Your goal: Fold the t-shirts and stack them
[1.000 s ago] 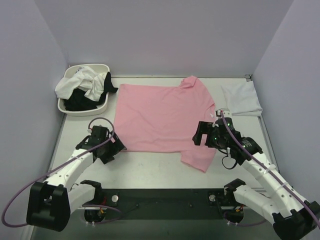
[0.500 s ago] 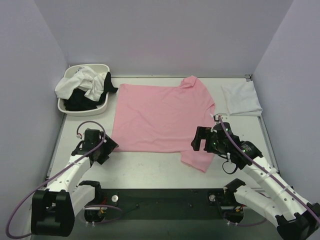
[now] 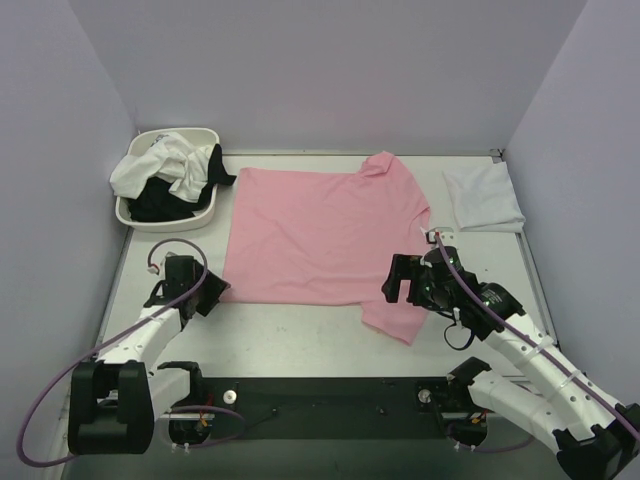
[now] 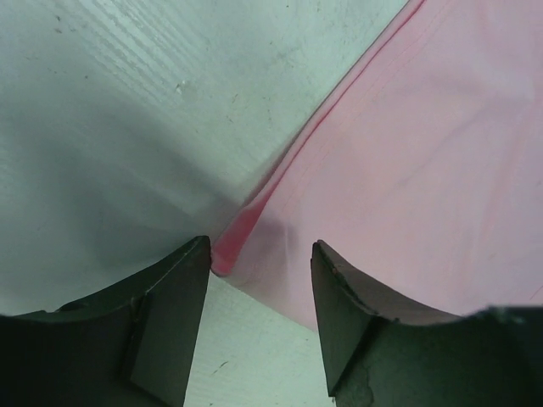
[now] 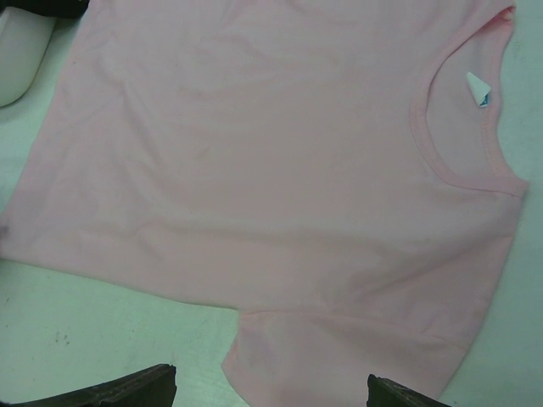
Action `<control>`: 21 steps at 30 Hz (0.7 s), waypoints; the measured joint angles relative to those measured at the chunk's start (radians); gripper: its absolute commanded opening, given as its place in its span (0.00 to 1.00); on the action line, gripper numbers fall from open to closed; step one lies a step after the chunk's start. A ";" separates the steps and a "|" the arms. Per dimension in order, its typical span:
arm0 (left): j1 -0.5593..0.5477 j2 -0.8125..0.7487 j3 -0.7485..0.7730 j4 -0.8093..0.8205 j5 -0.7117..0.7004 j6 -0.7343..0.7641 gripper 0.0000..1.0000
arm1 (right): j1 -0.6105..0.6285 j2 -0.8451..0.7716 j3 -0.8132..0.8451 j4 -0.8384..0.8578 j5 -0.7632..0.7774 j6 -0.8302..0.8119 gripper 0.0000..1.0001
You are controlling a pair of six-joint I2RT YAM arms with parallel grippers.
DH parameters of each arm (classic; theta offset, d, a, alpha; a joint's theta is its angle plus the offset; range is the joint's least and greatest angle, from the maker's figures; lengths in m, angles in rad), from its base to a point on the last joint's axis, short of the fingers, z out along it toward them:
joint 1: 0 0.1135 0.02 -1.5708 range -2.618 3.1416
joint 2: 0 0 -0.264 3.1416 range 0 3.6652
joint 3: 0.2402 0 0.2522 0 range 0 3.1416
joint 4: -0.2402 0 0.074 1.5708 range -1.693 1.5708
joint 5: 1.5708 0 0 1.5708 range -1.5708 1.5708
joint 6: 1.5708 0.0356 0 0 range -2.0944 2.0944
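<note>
A light pink t-shirt (image 3: 325, 235) lies spread flat on the table, its neck toward the right. My left gripper (image 3: 213, 292) sits low at the shirt's near-left hem corner. In the left wrist view the jaws (image 4: 261, 254) stand apart, with the pink corner (image 4: 227, 254) between them, close to the left finger. My right gripper (image 3: 398, 283) hovers open over the near sleeve (image 5: 339, 356), holding nothing. The collar (image 5: 458, 165) and a small label (image 5: 478, 87) show in the right wrist view. Crumpled white (image 3: 160, 165) and black (image 3: 160, 207) t-shirts fill the basin.
The white oval basin (image 3: 135, 220) stands at the back left, beside the left wall. A folded white t-shirt (image 3: 483, 197) lies at the back right near the table's edge. Walls close in on both sides. A black base bar (image 3: 330, 395) runs along the near edge.
My left gripper has drawn back to the left onto the shirt's hem corner and its jaws have narrowed. The right gripper shifted slightly nearer over the sleeve.
</note>
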 measured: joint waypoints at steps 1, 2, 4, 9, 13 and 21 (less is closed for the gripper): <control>0.001 0.008 -0.002 0.014 0.001 -0.001 0.59 | 0.000 -0.001 0.000 -0.001 0.003 0.000 0.94; 0.002 0.018 -0.004 0.032 0.002 -0.002 0.58 | 0.000 -0.003 0.000 -0.004 0.006 0.000 0.94; 0.002 0.039 -0.005 0.062 0.004 -0.004 0.56 | 0.000 -0.004 0.000 -0.009 0.010 0.000 0.93; 0.002 0.081 -0.005 0.124 0.007 -0.003 0.41 | 0.000 -0.005 -0.001 -0.014 0.017 0.000 0.93; 0.003 0.101 -0.009 0.147 0.008 -0.006 0.20 | 0.000 -0.004 -0.005 -0.016 0.018 0.000 0.94; 0.003 0.096 -0.022 0.148 0.017 -0.004 0.00 | 0.000 -0.003 -0.024 -0.026 0.026 0.001 0.93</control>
